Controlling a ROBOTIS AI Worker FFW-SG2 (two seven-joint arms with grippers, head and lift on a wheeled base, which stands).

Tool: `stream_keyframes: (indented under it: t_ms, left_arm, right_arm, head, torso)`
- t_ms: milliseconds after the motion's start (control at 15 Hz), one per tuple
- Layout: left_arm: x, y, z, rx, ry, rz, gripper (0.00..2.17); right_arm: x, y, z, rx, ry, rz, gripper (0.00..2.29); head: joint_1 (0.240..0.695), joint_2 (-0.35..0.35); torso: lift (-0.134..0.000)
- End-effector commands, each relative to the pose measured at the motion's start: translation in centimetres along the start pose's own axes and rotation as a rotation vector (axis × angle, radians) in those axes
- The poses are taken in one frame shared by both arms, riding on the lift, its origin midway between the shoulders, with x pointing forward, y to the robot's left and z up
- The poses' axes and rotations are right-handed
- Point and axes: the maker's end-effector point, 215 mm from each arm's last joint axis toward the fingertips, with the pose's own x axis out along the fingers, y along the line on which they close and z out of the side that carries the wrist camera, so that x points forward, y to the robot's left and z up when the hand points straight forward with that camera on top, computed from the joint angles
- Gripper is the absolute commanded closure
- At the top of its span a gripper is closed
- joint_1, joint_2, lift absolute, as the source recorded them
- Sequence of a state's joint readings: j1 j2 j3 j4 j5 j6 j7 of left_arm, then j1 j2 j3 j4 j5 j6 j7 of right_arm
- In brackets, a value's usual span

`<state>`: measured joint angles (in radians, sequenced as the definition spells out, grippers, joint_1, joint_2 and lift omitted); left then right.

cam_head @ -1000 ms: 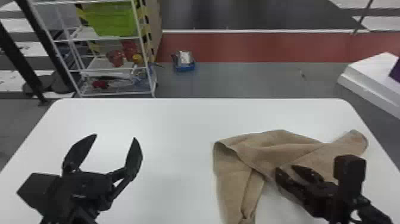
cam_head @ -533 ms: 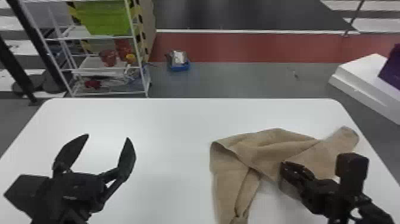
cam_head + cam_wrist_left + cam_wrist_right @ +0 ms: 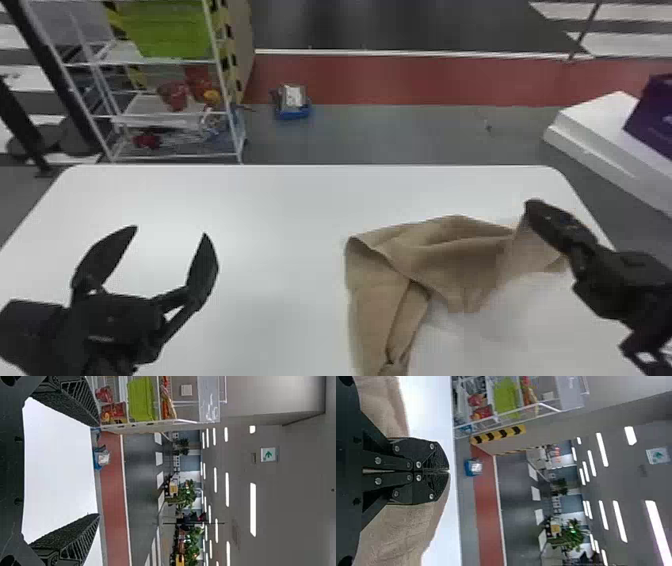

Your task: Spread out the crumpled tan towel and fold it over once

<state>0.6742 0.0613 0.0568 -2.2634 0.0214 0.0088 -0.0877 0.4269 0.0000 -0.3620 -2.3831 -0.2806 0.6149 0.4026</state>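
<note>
– Moved: right gripper [image 3: 531, 209], farther up toward the table's far right part, and the tan towel's [image 3: 450, 260] right end now lifts up to its tips. Left gripper?
– Same place, over the left part of the white table [image 3: 280, 225]. Fingers wide apart, nothing between them.
– And the right one's fingers?
– Pressed together in its wrist view, with a bit of towel pinched at the tips.
– Rest of the towel?
– Lying on the table's right half, bunched. One narrow folded strip runs toward the table's near side.
– Background, quick.
– White rack [image 3: 135, 117] beyond the table's far left corner, green bin [image 3: 170, 30] on it. Blue container [image 3: 292, 114] on the floor past the table's far edge. White block [image 3: 590, 120] beyond the table's far right corner, purple item [image 3: 655, 115] on top.
</note>
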Motion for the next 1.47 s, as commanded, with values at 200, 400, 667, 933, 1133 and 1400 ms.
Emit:
stream_keyframes:
  t_ms: [200,400,667,933,1133,1400]
  left_arm:
    - [-0.5,-1.6,0.3,0.007,0.003,-0.071,0.08]
    - [-0.8,-3.6,0.1,0.003,0.008,-0.154,0.08]
    - [-0.9,-9.1,-1.4,-0.006,0.063,-0.310,0.09]
    - [-1.7,-14.1,-4.8,-0.057,0.180,-0.417,0.33]
    - [-2.4,-16.5,-8.4,-0.090,0.319,-0.460,0.33]
    - [-4.1,-22.3,-7.6,-0.112,0.319,-0.589,0.58]
  right_arm:
    - [-3.5,-8.8,10.6,0.160,-0.157,-0.124,1.77]
    - [-4.3,-11.7,12.4,0.187,-0.205,-0.176,1.77]
    - [-3.8,-13.5,9.2,0.213,-0.153,-0.213,1.77]
    - [-4.2,-14.0,8.7,0.205,-0.160,-0.225,1.77]
    - [-4.5,-16.3,7.3,0.227,-0.143,-0.262,1.77]
    - [-4.5,-16.5,6.5,0.234,-0.143,-0.259,1.77]
  head:
    - [0.695,-0.146]
    - [0.695,-0.231]
    - [0.695,-0.325]
    - [0.695,-0.350]
    - [0.695,-0.350]
    - [0.695,-0.350]
  torso:
    - [-0.124]
    - [-0.124]
    - [-0.124]
    - [-0.124]
    - [-0.124]
    - [-0.124]
